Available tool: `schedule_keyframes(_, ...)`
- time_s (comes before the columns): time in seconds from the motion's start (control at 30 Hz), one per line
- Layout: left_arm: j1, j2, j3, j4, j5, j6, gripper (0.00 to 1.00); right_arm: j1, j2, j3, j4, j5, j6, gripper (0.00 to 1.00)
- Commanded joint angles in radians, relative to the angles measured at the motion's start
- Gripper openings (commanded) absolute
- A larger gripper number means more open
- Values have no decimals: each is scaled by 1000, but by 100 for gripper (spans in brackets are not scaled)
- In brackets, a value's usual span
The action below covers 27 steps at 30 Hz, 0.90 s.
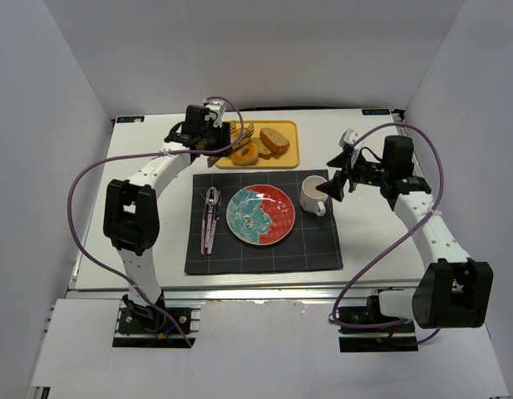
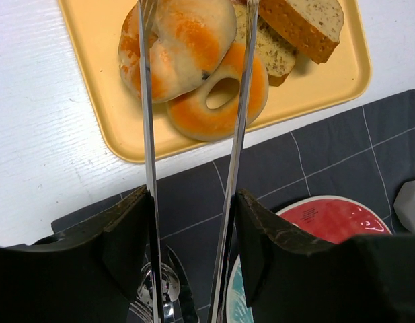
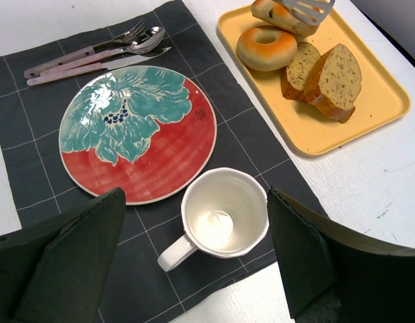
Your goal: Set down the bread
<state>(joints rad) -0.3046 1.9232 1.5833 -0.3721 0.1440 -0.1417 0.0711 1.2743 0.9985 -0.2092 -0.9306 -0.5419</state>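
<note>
The bread point(image 2: 177, 44) is a lumpy golden roll on the yellow tray point(image 2: 99, 81), leaning on a smooth ring-shaped roll point(image 2: 194, 118). My left gripper point(image 2: 192, 202) holds a pair of metal tongs point(image 2: 148, 134), whose two arms run forward on either side of the bread. From the right wrist view the tongs' slotted tip point(image 3: 308, 8) lies over the bread point(image 3: 274, 12). In the top view the left gripper point(image 1: 213, 137) hangs at the tray's left end. My right gripper point(image 3: 195, 195) stands open above the white mug point(image 3: 224, 212), holding nothing.
Bread slices point(image 3: 328, 74) lie on the tray's right half. A red and teal plate point(image 1: 260, 214) sits on the dark placemat point(image 1: 264, 253), with cutlery point(image 1: 210, 218) to its left and the mug point(image 1: 314, 194) to its right. White walls enclose the table.
</note>
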Motion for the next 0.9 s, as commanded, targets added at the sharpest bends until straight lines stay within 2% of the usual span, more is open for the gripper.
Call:
schedule_keyframes(0.0,-2,-13,50,-19,-12,24,61,-10,-18,-12,30,-31,10,89)
schedule_keyframes(0.5,-5,-12,75,-77,-37,44,59,-13,-18,-21,44,-47,30,89)
schedule_keyframes(0.8,-13,7,70,-97,-23,39,53,-13,-21,-23,54,-53,40,89)
schedule_keyframes(0.87,-13,13,73,-103,-17,39,48,-16,-23,-24,56,-53,40,89)
